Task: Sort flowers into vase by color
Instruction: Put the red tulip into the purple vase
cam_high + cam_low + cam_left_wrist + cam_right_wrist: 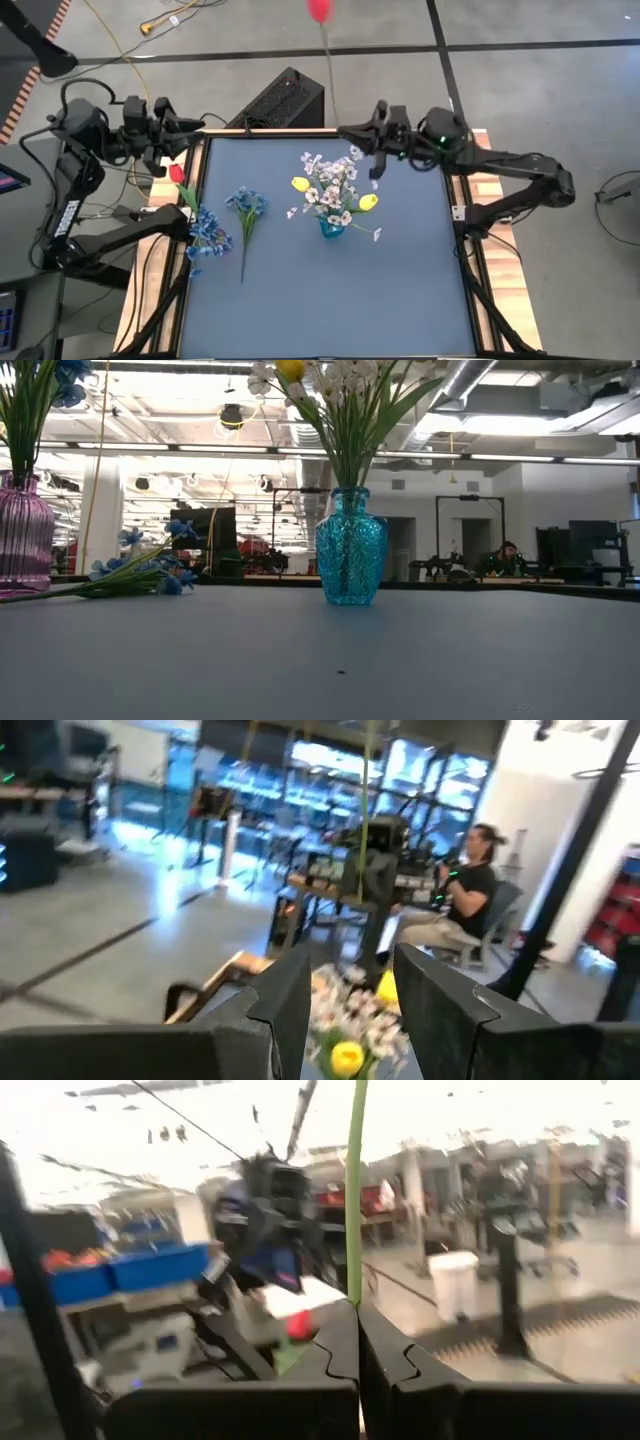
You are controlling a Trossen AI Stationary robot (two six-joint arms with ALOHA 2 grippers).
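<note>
The right gripper (345,130), at the table's far edge, is clamped on a red tulip's (319,10) stem, held upright; the left gripper (196,124), far-left, stands parted and empty. White sprays and yellow tulips fill the teal vase (331,228); a blue spray (246,204) lies beside it.

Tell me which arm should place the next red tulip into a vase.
Left, after the right gripper hands the tulip over to it. The right gripper is already shut on the thin green stem of a red tulip, held upright at the table's far edge. The left gripper holds nothing.
</note>
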